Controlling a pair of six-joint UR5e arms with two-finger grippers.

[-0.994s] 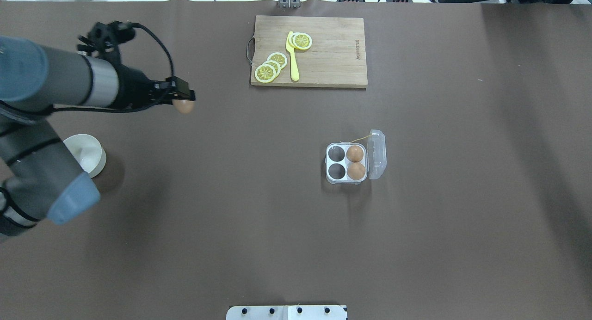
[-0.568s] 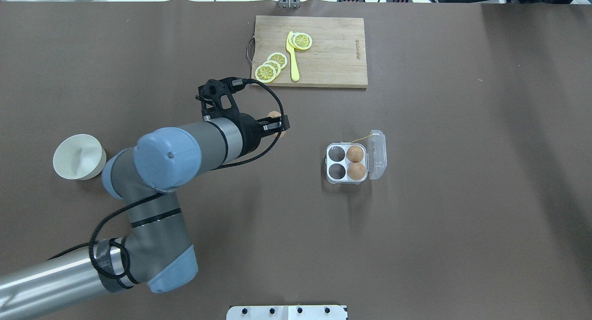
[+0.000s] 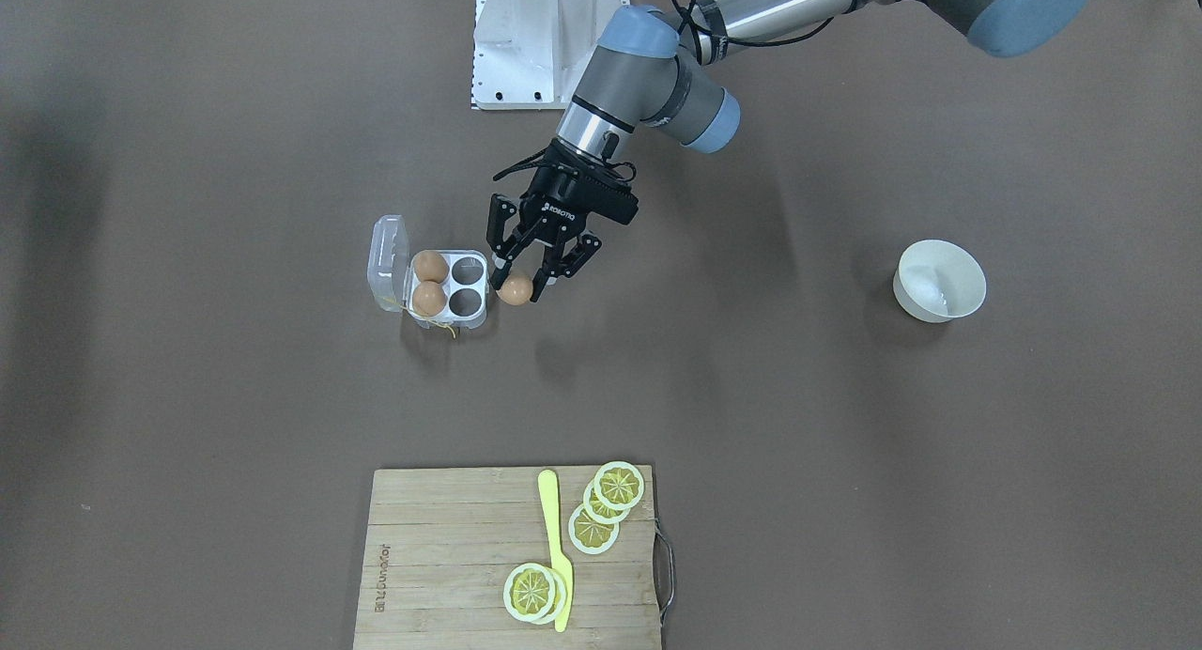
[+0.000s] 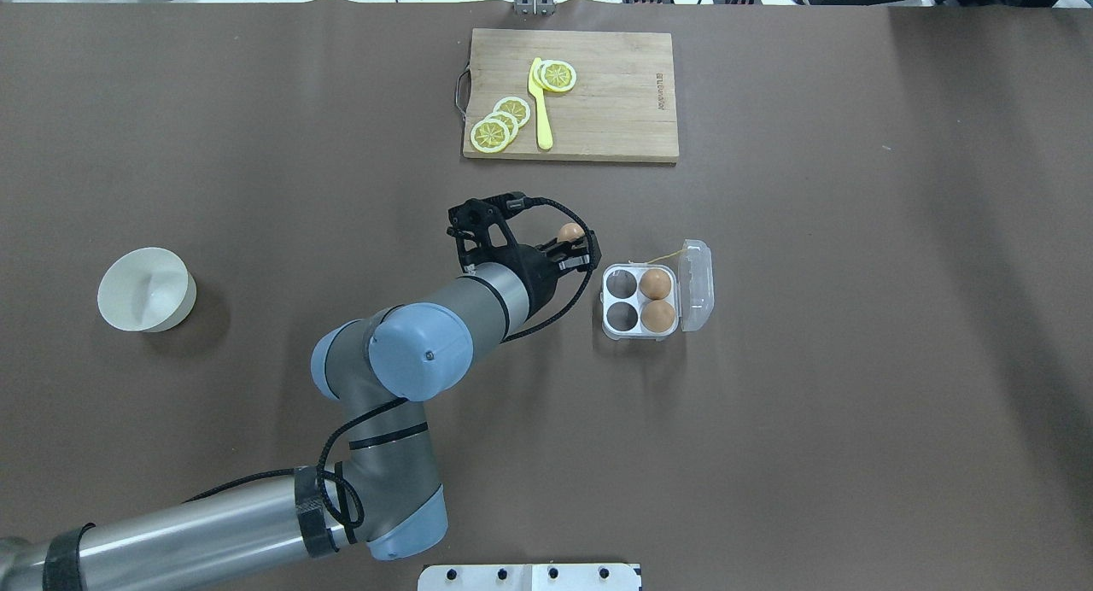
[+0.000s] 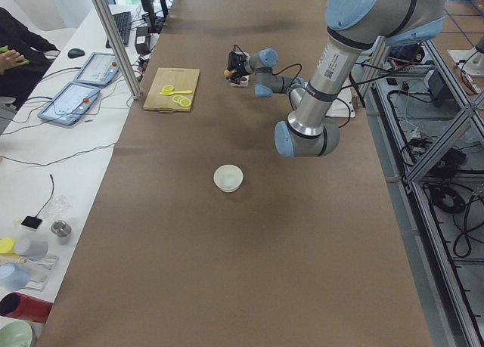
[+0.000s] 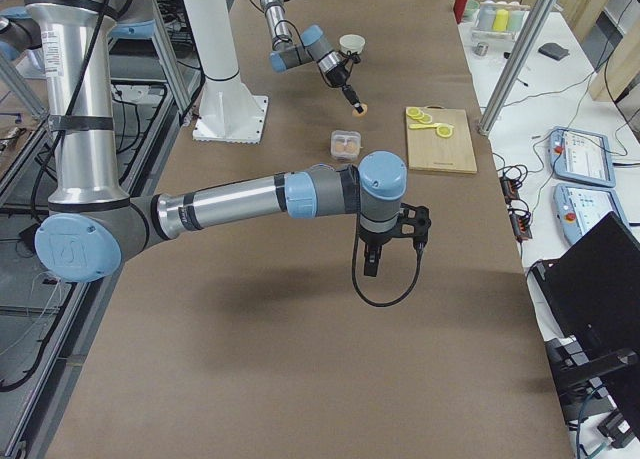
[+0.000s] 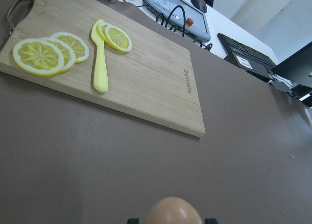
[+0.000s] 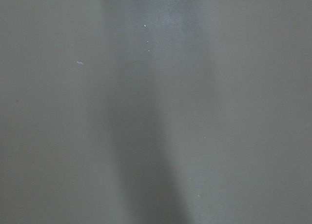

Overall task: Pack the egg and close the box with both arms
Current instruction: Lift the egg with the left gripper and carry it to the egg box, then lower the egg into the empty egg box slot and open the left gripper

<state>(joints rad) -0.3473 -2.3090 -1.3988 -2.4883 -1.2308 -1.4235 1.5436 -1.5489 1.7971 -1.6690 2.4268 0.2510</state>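
Egg [image 3: 514,290] hangs just beside the box [image 3: 464,301], on the side of its two empty cells, pinched between the fingers of the left gripper [image 3: 518,284] and not yet over a cell. It is probably light, smooth and fragile, so a gentle hold across its middle seems best. Right gripper [image 6: 369,269] is well apart from the box; it is wide open.

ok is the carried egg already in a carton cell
No, the left gripper holds the egg beside the box, outside its cells.
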